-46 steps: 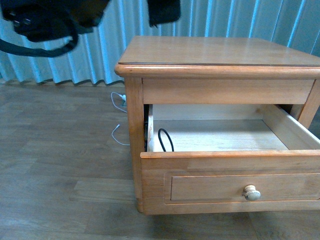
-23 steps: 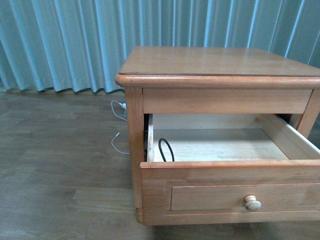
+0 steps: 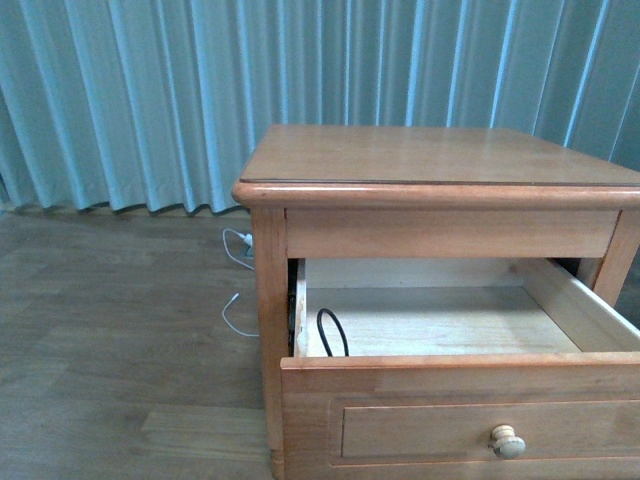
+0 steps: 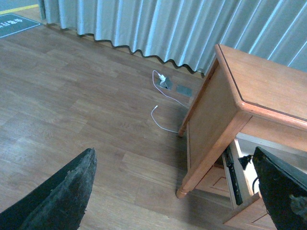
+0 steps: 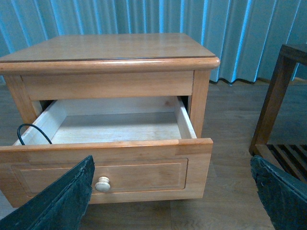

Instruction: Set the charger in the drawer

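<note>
A dark floor sign (image 4: 14,24) carries the only writing in view. It lies far beyond the fingertips of the left gripper (image 4: 173,154), is cut by the picture edge, and its pale characters are too small to read.

The two black fingers (image 4: 62,196) of the left gripper stand wide apart and hold nothing. Beyond the gap between them, a thin white cable with a white plug (image 4: 162,78) lies on the grey-brown wooden floor (image 4: 86,110), near a grey floor plate (image 4: 183,90). Close to one fingertip stands the honey-coloured wooden bedside cabinet (image 4: 211,110).

The upper honey-coloured wooden drawer (image 5: 105,175) with a recessed panel front is open. It fills the space beyond and between the black fingers (image 5: 62,201) of the right gripper (image 5: 171,159), which are also wide apart and empty. Its round pale knob (image 5: 102,183) is just beside one fingertip.

The charger (image 5: 33,132) is inside this drawer, in the corner beyond that same finger. Only a thin black cable loop rises above the drawer front there. In the left wrist view a black connector end shows just beside the fingertip near the cabinet, and the finger covers the rest. The plug block is hidden in the front and right wrist views, because the drawer front covers the bottom of that corner.

Beyond the other right finger, a dark brown wooden slatted stand (image 5: 278,96) is cut off at the edge. The front view shows neither gripper, and there the drawer is cut off at two edges.
</note>
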